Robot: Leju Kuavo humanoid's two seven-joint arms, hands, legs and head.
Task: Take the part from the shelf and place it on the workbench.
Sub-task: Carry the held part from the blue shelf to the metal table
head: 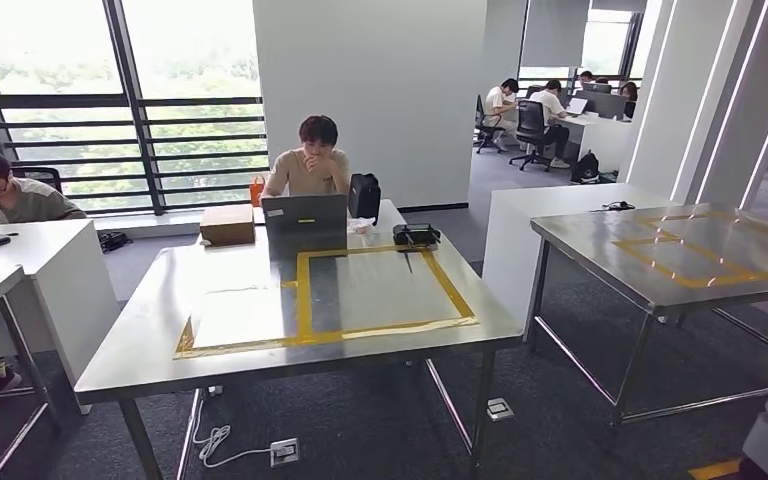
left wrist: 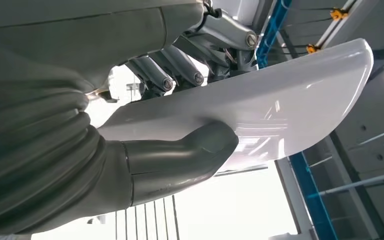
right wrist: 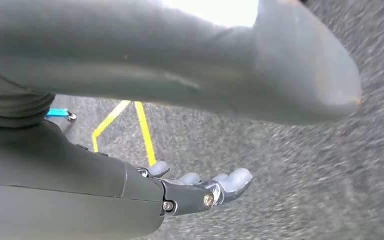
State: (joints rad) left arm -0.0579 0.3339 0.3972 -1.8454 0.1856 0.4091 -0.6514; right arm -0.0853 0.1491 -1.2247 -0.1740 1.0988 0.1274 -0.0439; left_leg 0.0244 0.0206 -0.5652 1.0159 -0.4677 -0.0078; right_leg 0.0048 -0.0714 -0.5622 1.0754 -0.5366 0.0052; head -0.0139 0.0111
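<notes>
The white part (left wrist: 280,100) is sitting in the left hand (left wrist: 180,125), pinched between the thumb (left wrist: 190,155) on one broad face and the darker fingers (left wrist: 180,75) on the other, probably so the flat panel is not slipping during carrying. Its long axis is running away from the wrist, rounded end pointing outward. The right hand (right wrist: 180,192) is hanging over grey carpet, fingers apart, holding nothing. Ahead, the steel workbench (head: 160,330) with its yellow tape outline (head: 305,295) is waiting, a person (head: 310,160) working at a laptop (head: 305,215) behind it.
</notes>
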